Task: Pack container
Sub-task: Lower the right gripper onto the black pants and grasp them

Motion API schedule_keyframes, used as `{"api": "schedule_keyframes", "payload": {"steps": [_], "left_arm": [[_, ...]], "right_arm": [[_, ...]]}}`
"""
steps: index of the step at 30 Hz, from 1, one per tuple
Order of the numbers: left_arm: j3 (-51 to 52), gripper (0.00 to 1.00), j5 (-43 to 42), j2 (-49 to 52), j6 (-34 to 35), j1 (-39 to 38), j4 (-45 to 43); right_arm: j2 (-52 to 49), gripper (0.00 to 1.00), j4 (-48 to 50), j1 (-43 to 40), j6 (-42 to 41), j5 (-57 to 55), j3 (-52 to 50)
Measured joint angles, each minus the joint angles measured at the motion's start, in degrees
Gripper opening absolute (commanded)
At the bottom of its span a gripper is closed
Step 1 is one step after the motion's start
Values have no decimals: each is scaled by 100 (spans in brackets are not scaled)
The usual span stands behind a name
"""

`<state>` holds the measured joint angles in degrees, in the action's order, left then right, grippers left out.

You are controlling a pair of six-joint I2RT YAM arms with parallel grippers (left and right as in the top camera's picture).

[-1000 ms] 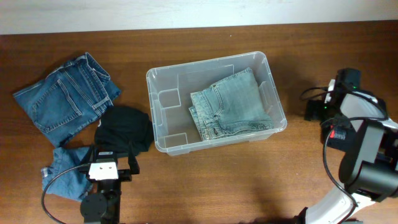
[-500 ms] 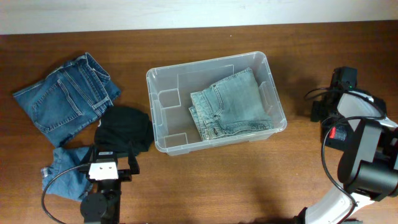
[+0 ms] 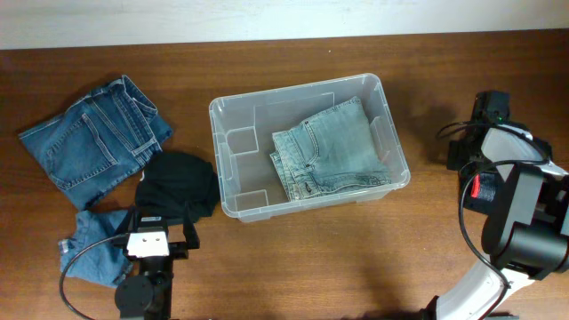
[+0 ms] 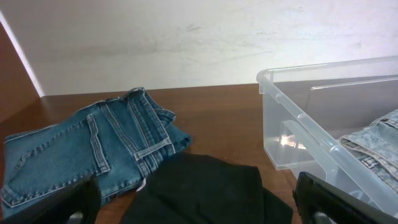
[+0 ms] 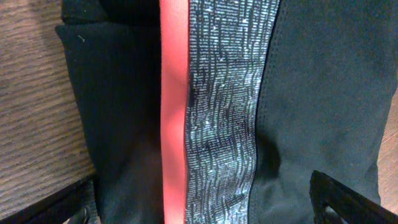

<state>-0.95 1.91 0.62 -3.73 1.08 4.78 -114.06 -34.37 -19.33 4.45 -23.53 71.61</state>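
The clear container [image 3: 227, 133] stands mid-table with a folded pair of pale jeans [image 3: 331, 153] lying in its right half. My left gripper [image 4: 199, 206] is open well above a black garment [image 4: 205, 186], its fingers [image 4: 69, 202] wide on either side. Beyond the garment lies a pair of darker blue jeans [image 4: 93, 149]. My right gripper [image 5: 205, 208] is open, close above a black garment with a red and a silver stripe [image 5: 217, 106] that lies on the wood right of the container. In the overhead view the right arm [image 3: 520, 213] hides most of that garment.
A smaller piece of light blue denim [image 3: 93, 251] lies at the front left beside the left arm [image 3: 147, 267]. The blue jeans [image 3: 93, 142] and the black garment [image 3: 180, 182] fill the table's left side. A white wall runs along the far edge.
The right arm's wrist has shifted slightly to the right. The left arm, the container and the clothes have not moved.
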Motion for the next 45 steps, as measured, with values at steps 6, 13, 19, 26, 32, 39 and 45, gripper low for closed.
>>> {"api": "schedule_keyframes", "payload": {"steps": [6, 13, 19, 26, 32, 39, 45], "left_arm": [[0, 100, 0, 0, 0, 0, 0], [0, 100, 0, 0, 2, 0, 0], [0, 100, 0, 2, 0, 0, 0], [0, 100, 0, 2, 2, 0, 0], [0, 100, 0, 2, 0, 0, 0], [0, 100, 0, 0, 0, 0, -2], [0, 100, 0, 0, 0, 0, 0]], "right_arm": [[-31, 90, -33, 33, -109, 4, 13], [-39, 94, -116, 35, -586, -87, 20], [-52, 97, -138, 35, -619, -125, 35], [-138, 90, -90, 24, -629, -282, 101], [-273, 70, -9, 31, -721, -551, 138], [-367, 45, 52, 31, -730, -599, 146], [-431, 39, 37, 24, -719, -774, 146]]}}
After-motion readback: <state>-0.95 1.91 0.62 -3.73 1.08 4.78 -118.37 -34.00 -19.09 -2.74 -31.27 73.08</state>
